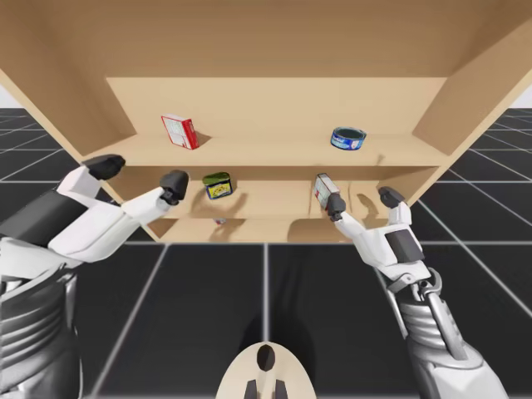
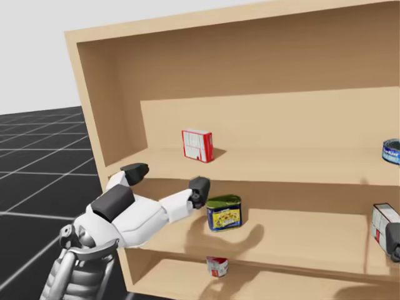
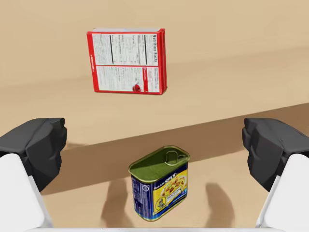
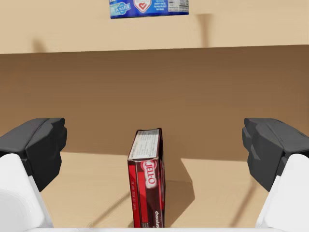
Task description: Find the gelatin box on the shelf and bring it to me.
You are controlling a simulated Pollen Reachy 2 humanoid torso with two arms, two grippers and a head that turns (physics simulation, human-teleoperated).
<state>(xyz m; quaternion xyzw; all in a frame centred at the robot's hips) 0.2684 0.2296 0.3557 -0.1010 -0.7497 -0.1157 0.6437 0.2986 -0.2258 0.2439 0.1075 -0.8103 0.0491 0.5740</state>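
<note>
The pudding box (image 4: 147, 186), dark red and narrow, stands upright on the middle shelf, edge-on between the wide-apart fingers of my right gripper (image 4: 154, 150), touching neither. From above, that box (image 1: 322, 189) sits just left of the open right gripper (image 1: 362, 200); the head view has it (image 2: 382, 223) at the far right. My left gripper (image 1: 140, 174) is open at the shelf's left front, holding nothing.
Ahead of the left gripper (image 3: 154, 150) a red-and-white box (image 3: 127, 60) stands on the upper shelf and a green-lidded tin (image 3: 159, 182) on the middle one. A blue can (image 1: 348, 138) lies upper right. A small red can (image 2: 217, 266) sits on the lowest board.
</note>
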